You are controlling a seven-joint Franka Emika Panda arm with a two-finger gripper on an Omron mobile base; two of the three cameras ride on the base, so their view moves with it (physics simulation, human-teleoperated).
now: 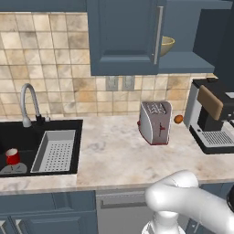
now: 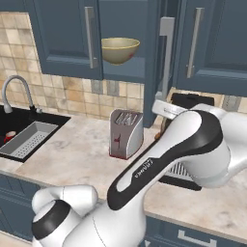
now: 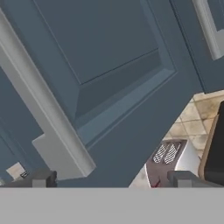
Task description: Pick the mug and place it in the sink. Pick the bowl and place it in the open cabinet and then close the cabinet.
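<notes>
The red mug [image 1: 12, 156] stands inside the black sink [image 1: 27, 137], left of the grey perforated tray [image 1: 57, 151]. The olive-tan bowl [image 2: 119, 49] rests on the shelf of the blue wall cabinet [image 2: 120, 72], whose door [image 2: 163, 62] hangs open, edge-on in the right base view. The bowl [image 1: 167, 45] peeks out beside a shut door's silver handle [image 1: 158, 34]. My gripper [image 3: 113, 179] is open with nothing between its fingertips [image 3: 41, 178], close against the panelled face of the open door [image 3: 109, 74]. My arm [image 2: 164, 154] reaches up toward that door.
A silver toaster [image 1: 155, 122] stands mid-counter, with a small orange thing [image 1: 178, 119] beside it and a coffee machine [image 1: 212, 119] at the right. The chrome faucet [image 1: 28, 103] curves behind the sink. Tiled wall lies below the cabinets.
</notes>
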